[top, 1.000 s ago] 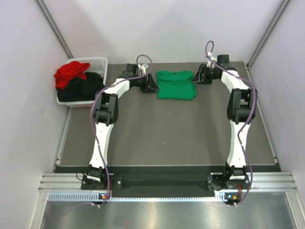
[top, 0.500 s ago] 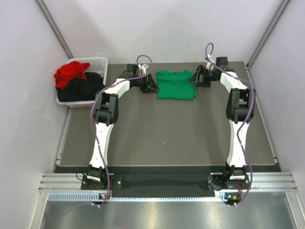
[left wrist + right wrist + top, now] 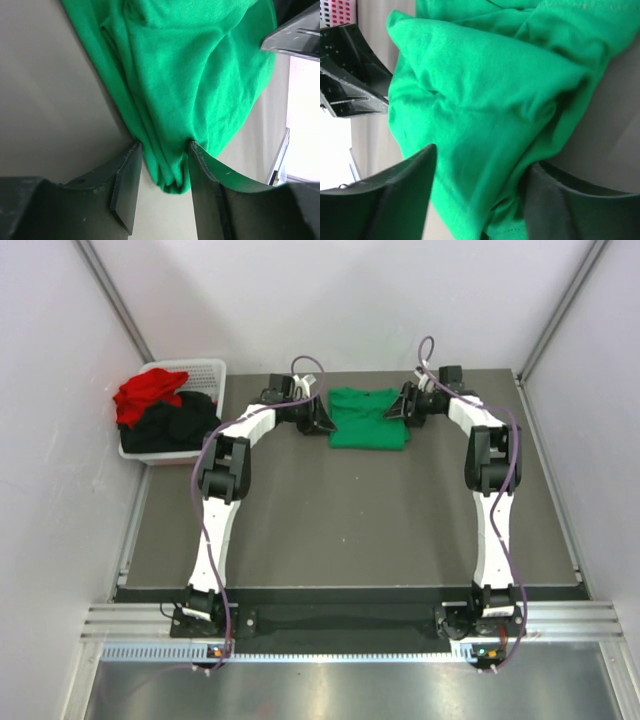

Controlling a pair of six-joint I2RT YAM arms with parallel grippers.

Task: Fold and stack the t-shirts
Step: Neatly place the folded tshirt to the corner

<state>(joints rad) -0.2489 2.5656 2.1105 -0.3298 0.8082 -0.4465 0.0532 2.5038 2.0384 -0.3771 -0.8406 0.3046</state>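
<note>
The bright green t-shirt (image 3: 366, 426) lies folded at the back middle of the dark table (image 3: 350, 520). My left gripper (image 3: 319, 418) is at its left edge. In the left wrist view the left gripper (image 3: 165, 146) stands part open around a corner of the green t-shirt (image 3: 200, 75). My right gripper (image 3: 400, 407) is at the shirt's right edge. In the right wrist view the right gripper (image 3: 482, 157) stands open with the green t-shirt (image 3: 480, 75) between its jaws. The red t-shirt (image 3: 150, 392) and the black t-shirt (image 3: 182, 426) lie crumpled in the white basket (image 3: 205, 368).
The white basket stands at the table's back left corner, next to the left wall. Grey walls close in the table on the left, back and right. A metal rail (image 3: 350, 625) runs along the near edge by the arm bases.
My right gripper has moved left from the back right onto the green t-shirt's right edge. The left gripper and the shirt have stayed in place.
</note>
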